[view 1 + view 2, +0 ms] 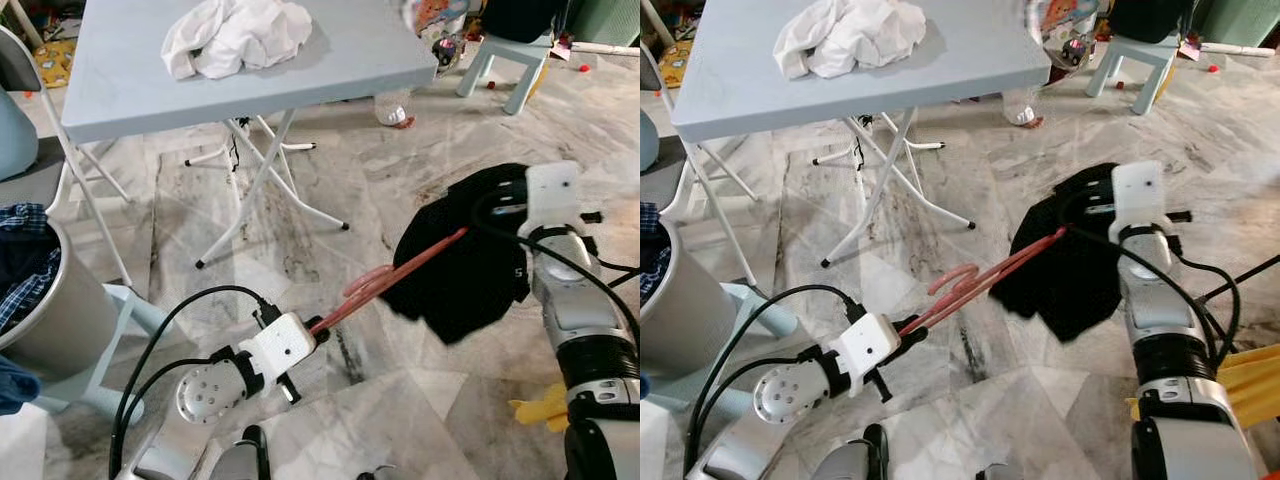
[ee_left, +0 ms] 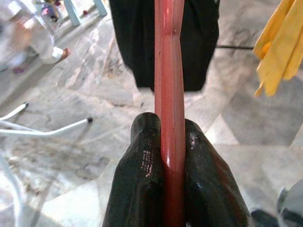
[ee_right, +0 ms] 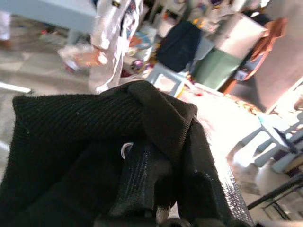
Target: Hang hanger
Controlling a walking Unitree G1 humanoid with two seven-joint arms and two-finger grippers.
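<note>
Table: grey folding table point(image 1: 130, 90) on white crossed legs, standing on a marble floor point(image 1: 330, 170), upper part of the head views.
Bin: pale round laundry bin point(image 1: 45, 310) at the robot's left, checked blue cloth spilling out of it.
Stool: small light-blue stool point(image 1: 500, 55) off past the table's far corner.
Black garment: a black shirt point(image 1: 470, 260) hangs bunched off the right gripper, clear of the floor as far as I can see.
White cloth: crumpled white garment point(image 1: 235, 35) sitting on the tabletop.
Hanger: pinkish-red plastic hanger point(image 1: 385, 280) runs between the two arms, one end in the left gripper, other end free in front of the black shirt.
Left gripper: left gripper point(image 2: 173, 142) low and in front, fingers point(image 2: 142, 165) pinched tight on the hanger's bar, one each side.
Right gripper: right gripper point(image 3: 165, 189) up at the right, fingers clamped on a fold of the shirt.
Yellow thing: bit of yellow cloth point(image 1: 545, 408) on the floor near the right arm.
</note>
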